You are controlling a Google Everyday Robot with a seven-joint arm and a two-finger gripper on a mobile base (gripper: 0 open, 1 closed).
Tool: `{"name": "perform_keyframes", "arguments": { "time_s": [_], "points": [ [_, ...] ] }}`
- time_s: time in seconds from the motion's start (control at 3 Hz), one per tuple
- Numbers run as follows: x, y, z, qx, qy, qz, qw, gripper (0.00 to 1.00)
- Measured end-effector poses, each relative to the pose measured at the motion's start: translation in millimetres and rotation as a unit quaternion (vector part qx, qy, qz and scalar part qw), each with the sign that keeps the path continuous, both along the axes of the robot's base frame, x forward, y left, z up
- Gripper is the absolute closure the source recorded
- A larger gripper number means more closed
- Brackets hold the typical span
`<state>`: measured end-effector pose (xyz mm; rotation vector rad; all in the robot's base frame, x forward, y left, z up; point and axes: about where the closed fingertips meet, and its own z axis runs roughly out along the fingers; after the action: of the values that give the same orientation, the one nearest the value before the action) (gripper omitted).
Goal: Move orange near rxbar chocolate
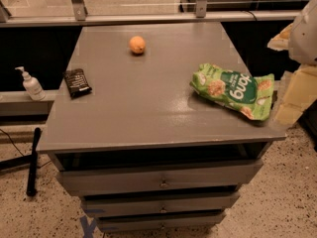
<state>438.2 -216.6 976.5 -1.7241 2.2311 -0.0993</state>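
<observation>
The orange [137,44] is small and round and sits at the far middle of the grey cabinet top [143,108]. The rxbar chocolate [77,82] is a flat dark bar lying at the top's left edge, well to the left of and nearer than the orange. My gripper [294,94] shows as pale cream parts at the right edge of the view, beside the cabinet's right side, below the white arm [303,29]. It is far from both the orange and the bar and holds neither.
A large green snack bag [233,90] lies on the right side of the top, close to the gripper. A white pump bottle [31,85] stands on a ledge left of the cabinet. Drawers [161,182] face front. A black pole [32,160] leans at the left.
</observation>
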Motion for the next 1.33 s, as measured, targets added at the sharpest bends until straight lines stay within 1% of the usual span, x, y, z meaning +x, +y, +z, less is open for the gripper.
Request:
{"name": "perform_keyframes", "arguments": {
  "time_s": [0.33, 0.67, 1.0, 1.33],
  "points": [
    [0, 0, 0, 0.0, 0.0, 0.0, 1.0, 0.0],
    [23, 13, -5, 0.03, -0.014, 0.003, 0.9994, 0.0],
    [58, 40, -16, 0.061, -0.027, 0.014, 0.9977, 0.0],
    [103, 72, -27, 0.11, -0.049, 0.023, 0.9925, 0.0]
  ]
}}
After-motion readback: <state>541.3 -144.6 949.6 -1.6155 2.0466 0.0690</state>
